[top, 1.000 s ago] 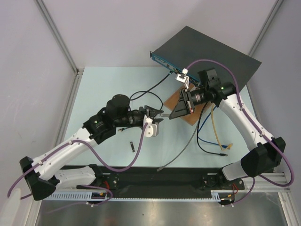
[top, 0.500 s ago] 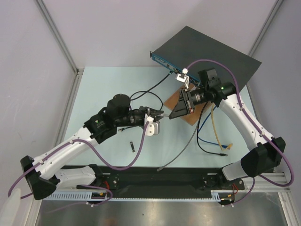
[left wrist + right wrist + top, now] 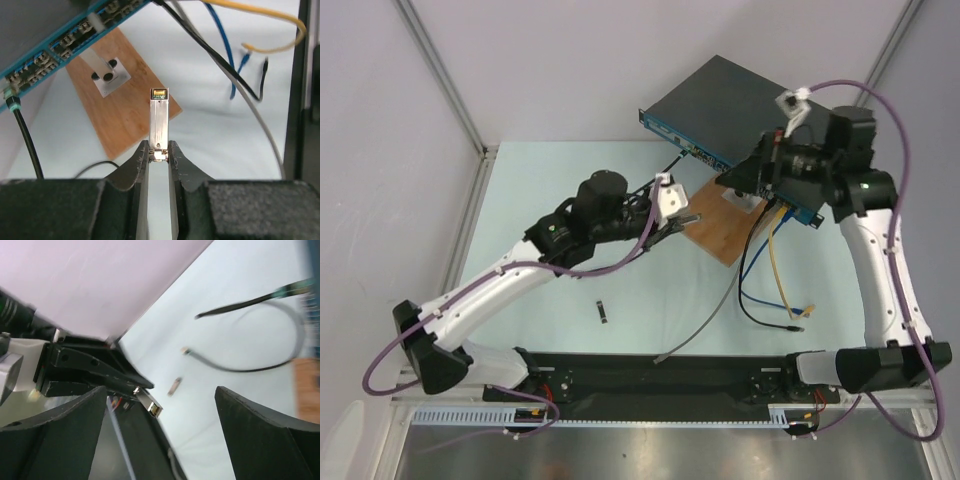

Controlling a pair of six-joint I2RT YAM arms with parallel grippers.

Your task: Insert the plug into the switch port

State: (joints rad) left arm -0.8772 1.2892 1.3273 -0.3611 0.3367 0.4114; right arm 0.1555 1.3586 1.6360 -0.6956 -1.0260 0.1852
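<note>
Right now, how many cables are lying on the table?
5. Right of the wooden board: yellow cable, blue cable, black cable, gray cable. Left of it: second black cable, plugged into the switch. The right arm may hide more.

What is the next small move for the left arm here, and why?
Probably swing the slim silver metal plug, clamped in the left fingers, toward the blue socket row of the flat black metal switch: its tip points over the brown wooden board, apart from any socket.
</note>
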